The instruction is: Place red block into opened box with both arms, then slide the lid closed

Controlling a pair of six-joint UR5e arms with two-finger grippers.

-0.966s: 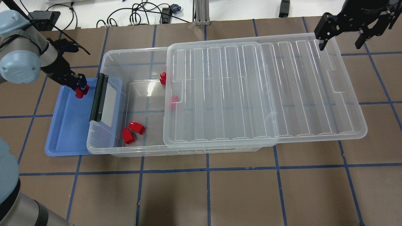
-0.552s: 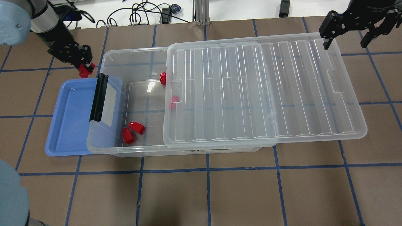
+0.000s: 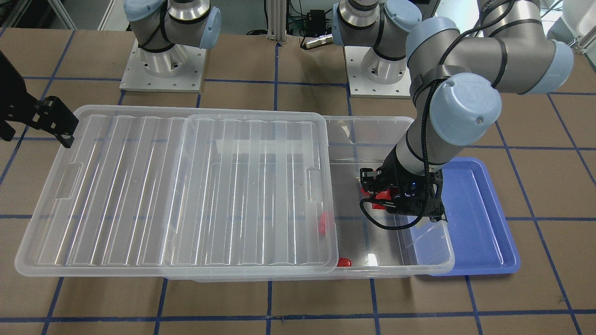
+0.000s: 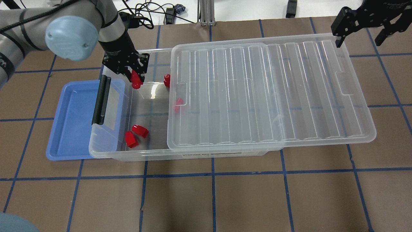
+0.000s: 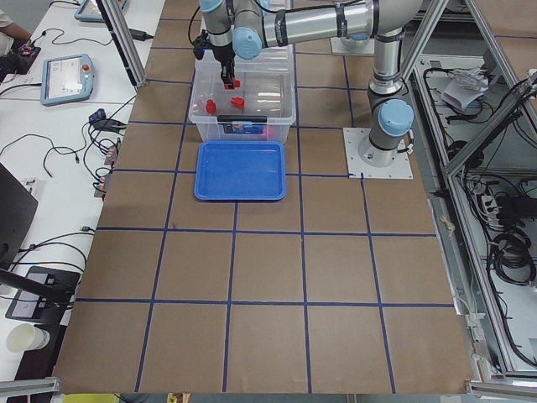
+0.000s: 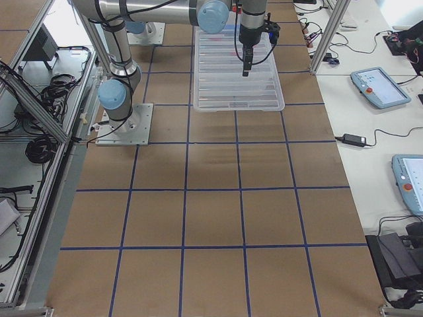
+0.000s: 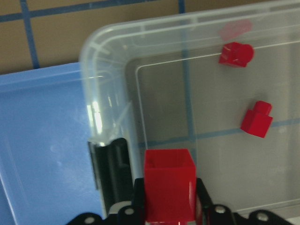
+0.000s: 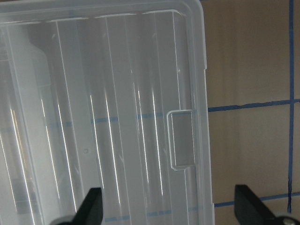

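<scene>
Hanging just inside the box's (image 4: 135, 155) latch-end wall, the left hand (image 4: 134, 76) is clamped on the block (image 7: 169, 180), so an early release could bounce it off the rim and out; the right hand (image 4: 361, 39), spread apart, hovers over the lid's (image 4: 257, 96) outer end.

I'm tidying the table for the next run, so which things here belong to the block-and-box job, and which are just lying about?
Job: red block, held in left tool; box, four more blocks inside; lid, partly slid off; right tool, open over the lid's end; blue tray, which the held block came from.
Lying about: cables beyond the table.
</scene>
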